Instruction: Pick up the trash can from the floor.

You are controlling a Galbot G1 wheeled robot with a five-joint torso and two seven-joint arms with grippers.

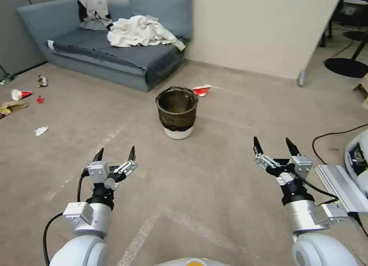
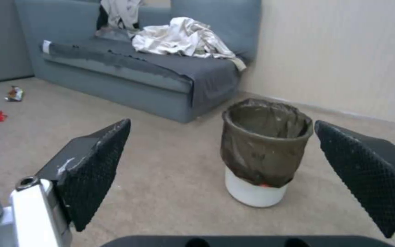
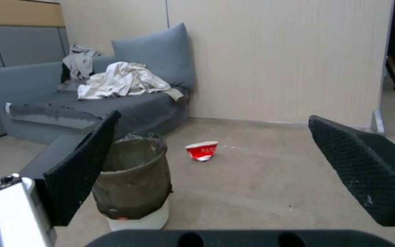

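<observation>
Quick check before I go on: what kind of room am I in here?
Most likely a lounge corner of an office or lab. A grey sofa with crumpled clothes stands against a partition wall, and litter such as a crushed red-and-white cup lies on the carpeted floor near the trash can.

Head looks down; wrists face forward low (all share trash can [image 1: 176, 112])

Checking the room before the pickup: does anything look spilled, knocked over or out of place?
The trash can stands upright on the floor, but litter lies around it: a crushed red cup just behind it, another cup, wrappers and paper scraps far left. Clothes are heaped on the sofa.
</observation>
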